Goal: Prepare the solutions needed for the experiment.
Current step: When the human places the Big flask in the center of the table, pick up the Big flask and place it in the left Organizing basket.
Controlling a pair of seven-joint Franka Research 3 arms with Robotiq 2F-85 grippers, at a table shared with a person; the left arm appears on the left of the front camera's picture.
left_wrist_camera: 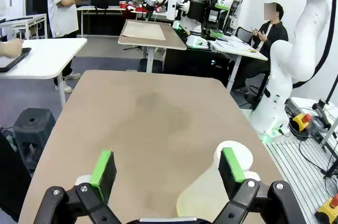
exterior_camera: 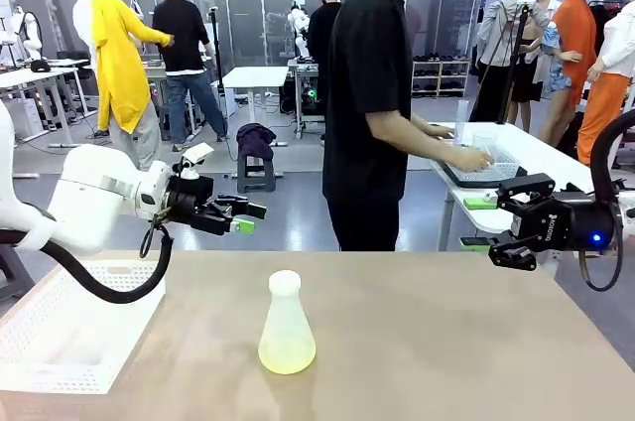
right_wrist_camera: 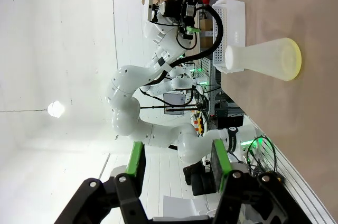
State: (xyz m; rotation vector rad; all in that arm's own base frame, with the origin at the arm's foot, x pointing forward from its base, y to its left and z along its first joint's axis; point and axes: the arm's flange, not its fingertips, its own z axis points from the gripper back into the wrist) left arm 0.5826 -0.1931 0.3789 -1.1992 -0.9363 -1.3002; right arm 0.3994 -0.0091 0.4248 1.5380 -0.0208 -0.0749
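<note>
While both wait with jaws apart and empty, the left pincer [exterior_camera: 241, 218] at ten o'clock and right pincer [exterior_camera: 479, 222] at two flank the flask [exterior_camera: 286, 325] holding the solutions [exterior_camera: 287, 353] mid-counter [exterior_camera: 446, 342], presumably reachable by either.

The left gripper [exterior_camera: 241, 218] hangs above the table's left edge — jaws apart, empty. The right gripper [exterior_camera: 476, 222] hovers off the right edge, likewise spread.

White perforated tray [exterior_camera: 69, 347] on the tan table [exterior_camera: 446, 342]
</note>
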